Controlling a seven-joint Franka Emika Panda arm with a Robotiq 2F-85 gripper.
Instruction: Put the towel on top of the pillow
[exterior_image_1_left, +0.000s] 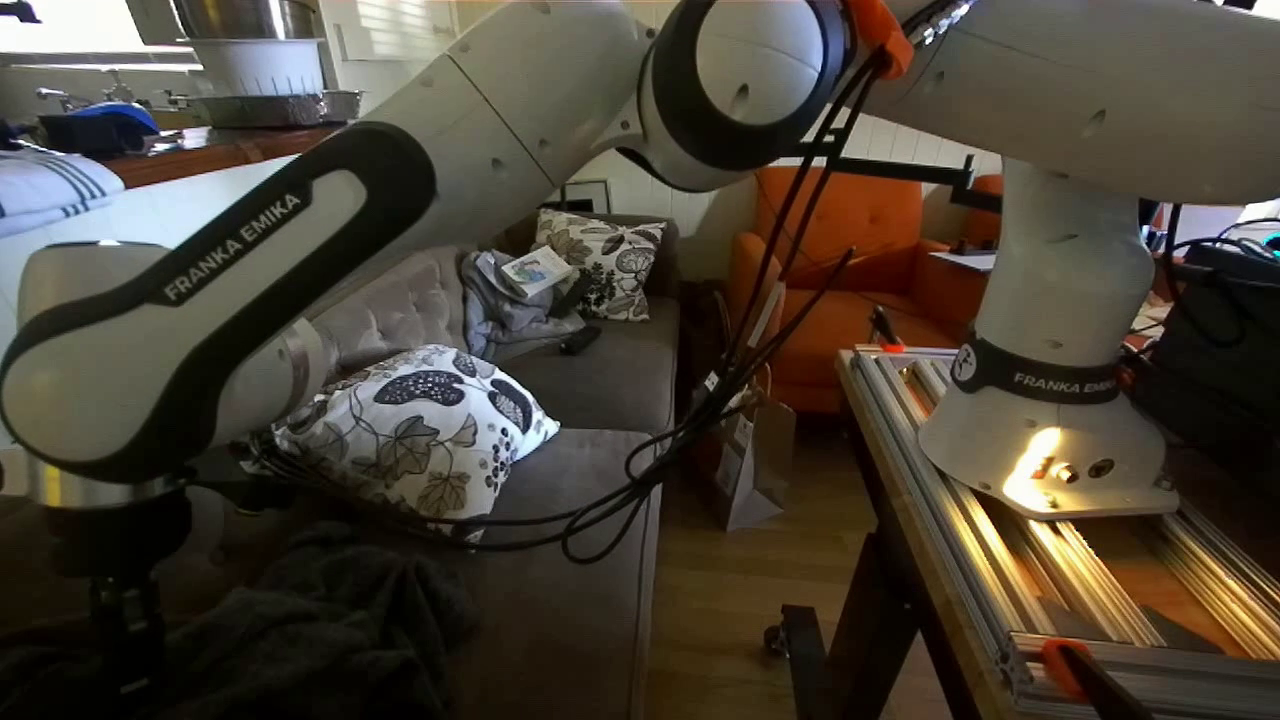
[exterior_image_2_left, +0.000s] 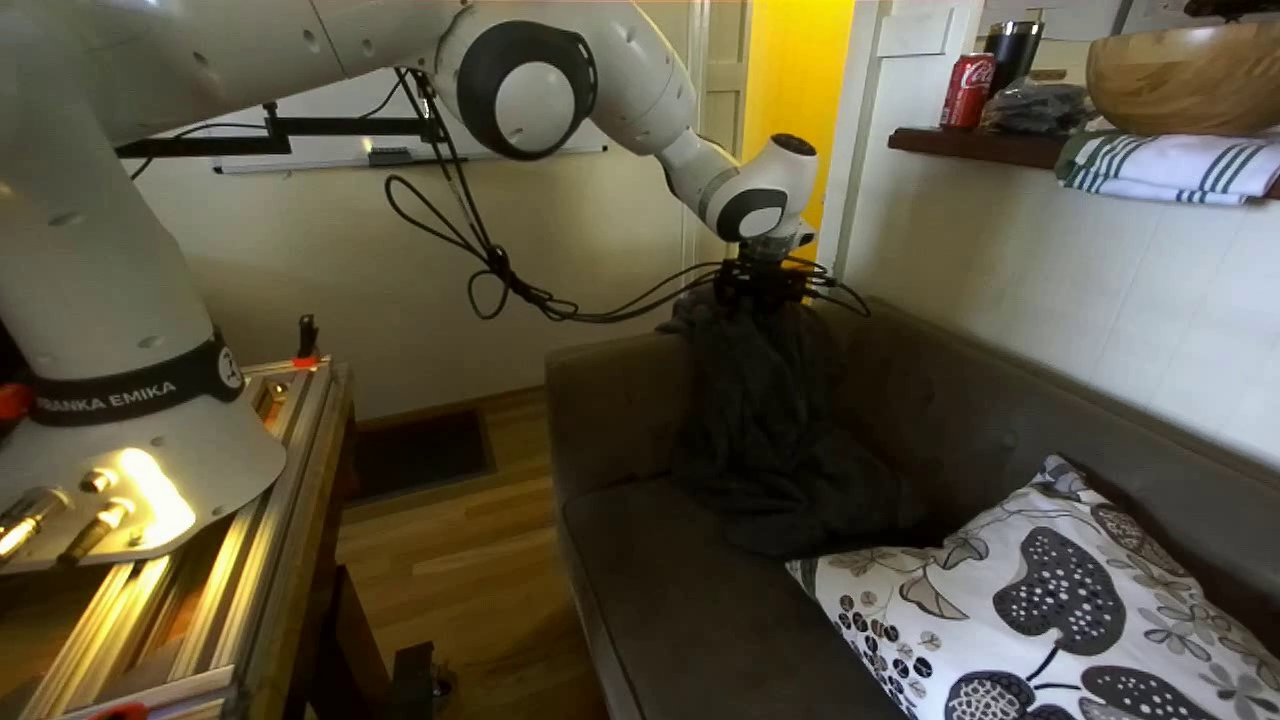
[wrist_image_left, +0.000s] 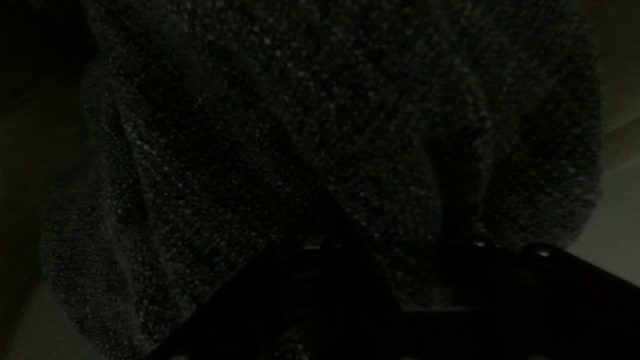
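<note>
Currently the black two-fingered gripper (exterior_image_2_left: 760, 300) points down at a slant at the upper end of a crumpled dark-grey towel (exterior_image_2_left: 770, 420), touching its folds; it is too dark to tell whether the jaws pinch the cloth or stand apart. From there the towel drops down the inner corner of a grey-brown upholstered sofa (exterior_image_2_left: 680, 610) onto the seat. Its lower folds end just beside a white pillow printed with dark leaves and berries (exterior_image_2_left: 1060, 600), contact unclear. Farther along, in an exterior view, sits a similar patterned cushion (exterior_image_1_left: 628, 250), near an orange upholstered armchair (exterior_image_1_left: 865, 225).
</note>
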